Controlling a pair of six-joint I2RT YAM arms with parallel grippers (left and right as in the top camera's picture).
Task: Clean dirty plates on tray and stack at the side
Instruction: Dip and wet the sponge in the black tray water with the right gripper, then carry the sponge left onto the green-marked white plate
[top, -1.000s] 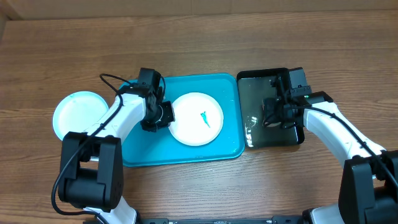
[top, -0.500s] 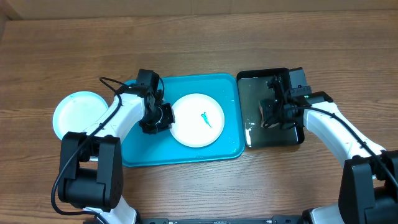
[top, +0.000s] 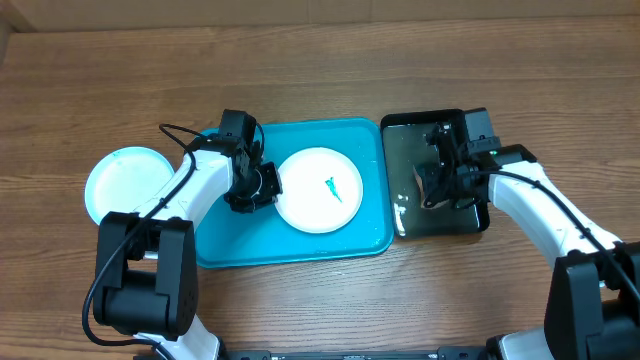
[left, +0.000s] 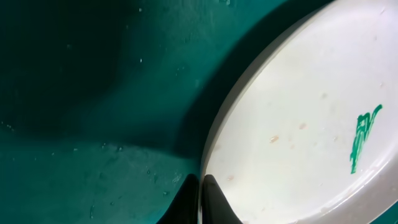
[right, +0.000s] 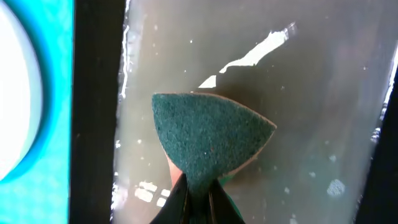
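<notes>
A white plate (top: 318, 190) with a small green smear (top: 331, 188) lies in the turquoise tray (top: 300, 245). My left gripper (top: 270, 187) is at the plate's left edge. In the left wrist view the plate (left: 298, 118) fills the right side, and the gripper (left: 200, 194) is shut on its rim, one finger over the tray (left: 93, 93) and one over the plate. My right gripper (top: 436, 188) is shut on a green-faced sponge (right: 208, 134) held over the black tray (top: 405, 150). In the right wrist view the right gripper (right: 198, 186) pinches the sponge's lower corner.
A pale blue-rimmed plate (top: 127, 183) rests on the wooden table left of the turquoise tray. The black tray (right: 311, 93) holds shallow, shiny water. It sits tight against the turquoise tray's right edge (right: 59, 180).
My right gripper has turned slightly over the black tray with the sponge, which now shows more clearly from overhead. The left gripper stays at the plate's rim.
</notes>
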